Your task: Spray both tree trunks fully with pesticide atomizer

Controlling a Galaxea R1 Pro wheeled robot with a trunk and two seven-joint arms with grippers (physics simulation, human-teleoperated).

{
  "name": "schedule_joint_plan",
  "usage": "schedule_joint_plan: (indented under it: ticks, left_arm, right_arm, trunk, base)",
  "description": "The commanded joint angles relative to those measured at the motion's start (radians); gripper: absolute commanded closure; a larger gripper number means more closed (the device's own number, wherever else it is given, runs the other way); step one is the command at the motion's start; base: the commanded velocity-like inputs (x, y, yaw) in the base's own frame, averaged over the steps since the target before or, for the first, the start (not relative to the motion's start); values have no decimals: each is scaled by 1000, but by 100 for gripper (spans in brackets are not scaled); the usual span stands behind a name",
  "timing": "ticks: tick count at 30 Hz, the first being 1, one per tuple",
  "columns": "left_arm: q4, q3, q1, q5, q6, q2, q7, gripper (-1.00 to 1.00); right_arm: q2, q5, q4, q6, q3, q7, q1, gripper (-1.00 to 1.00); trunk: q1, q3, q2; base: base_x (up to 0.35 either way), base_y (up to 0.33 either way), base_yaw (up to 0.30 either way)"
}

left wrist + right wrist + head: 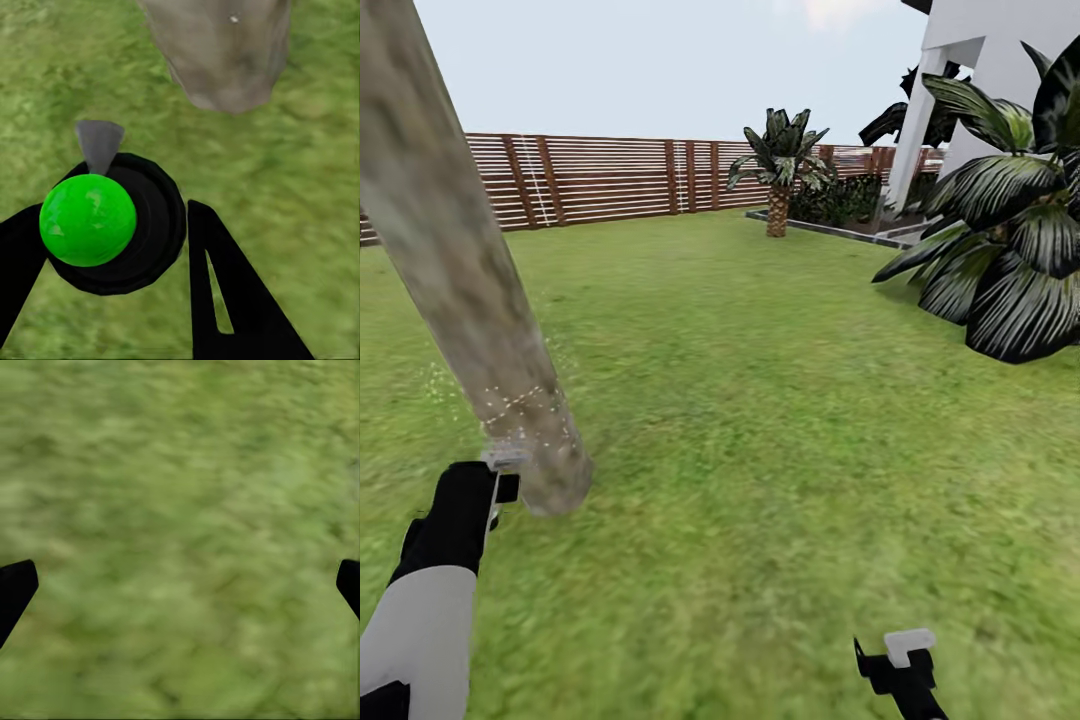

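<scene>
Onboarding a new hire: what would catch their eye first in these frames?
The thick tree trunk slanting across the head view's left, flecked with white spray dots near its base. Next, the left end effector gripping the pesticide atomizer, its bright green spot obvious, nozzle aimed at the trunk over the grass.

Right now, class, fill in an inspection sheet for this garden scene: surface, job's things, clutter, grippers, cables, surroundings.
Surface: green grass lawn.
Job's things: pesticide atomizer held in the left gripper, nozzle toward the tree trunk; pale specks dot the trunk near its base.
Clutter: nothing seen.
Grippers: left gripper shut on the atomizer; right gripper open over bare grass.
Cables: nothing seen.
Surroundings: brown slat fence, small palm, large dark-leaved plant, white building.
</scene>
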Motion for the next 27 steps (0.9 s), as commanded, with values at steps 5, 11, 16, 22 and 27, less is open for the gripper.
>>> schedule_joint_plan:
  ticks: [5, 11, 16, 22, 27]
  left_arm:
    - [28, 3, 134, -10, -188, 6, -98, 100]
    - [233, -10, 235, -24, -610, 107, -412, 100]
    - [296, -16, 240, -98, -852, 161, -732, 100]
    - [289, -120, 239, -220, -907, 126, -907, 100]
    - [286, -196, 239, -225, -906, 108, -910, 100]
  right_arm:
    - [4, 25, -1, -3, 27, 1, -1, -100]
    - [50, 198, -148, 25, 192, 207, -2, -100]
    - [46, 229, -241, 158, 200, 576, -58, -100]
    - [43, 231, -323, 179, 201, 798, -145, -100]
    - [52, 229, -330, 179, 206, 812, -148, -100]
  trunk:
    - [-1, -1, 0]
    - [-1, -1, 0]
    - [-1, -1, 0]
    - [-1, -1, 0]
    - [-1, -1, 0]
  base:
    - [-344, 0, 1]
    - [-346, 0, 0]
    - [-346, 0, 0]
    - [-179, 0, 0]
    - [-6, 0, 0]
